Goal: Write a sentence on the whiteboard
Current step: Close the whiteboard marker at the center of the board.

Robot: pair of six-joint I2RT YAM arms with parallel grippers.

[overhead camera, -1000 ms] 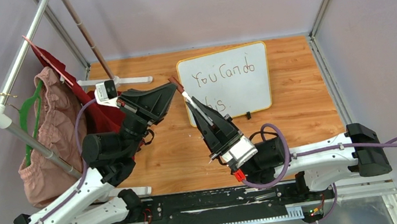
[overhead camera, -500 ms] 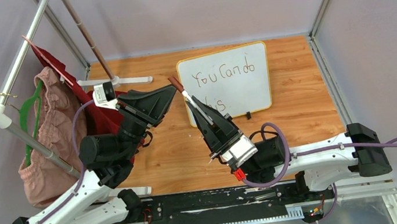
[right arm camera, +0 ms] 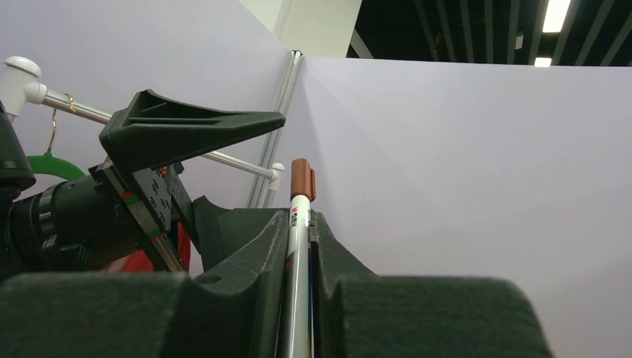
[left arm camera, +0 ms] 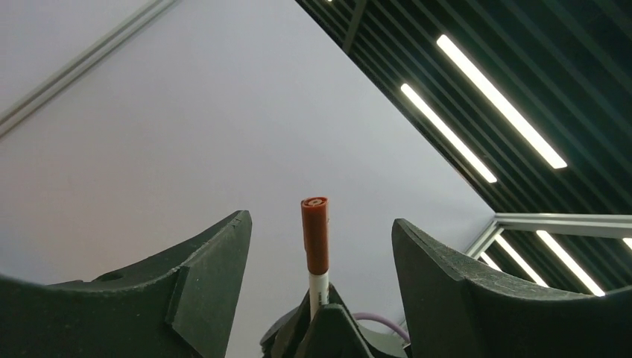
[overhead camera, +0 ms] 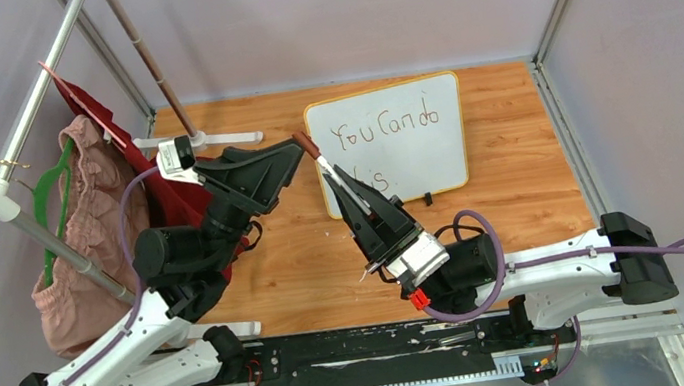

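The whiteboard stands tilted at the back of the wooden table, yellow-rimmed. On it is the sentence: "You Can do" on the top line, while the second line is partly hidden behind the marker and my right gripper. My right gripper is shut on a white marker whose reddish-brown cap points up and left, in front of the board's left edge. My left gripper is open. Its fingers stand on either side of the cap without touching it.
A clothes rack stands at the left with a pink garment, a red cloth and a green hanger. Its white foot lies on the table by a slanted brown pole. Grey walls enclose the table.
My left gripper's jaws have opened wide from near shut around the marker's cap. The right gripper, still holding the marker, has shifted slightly.
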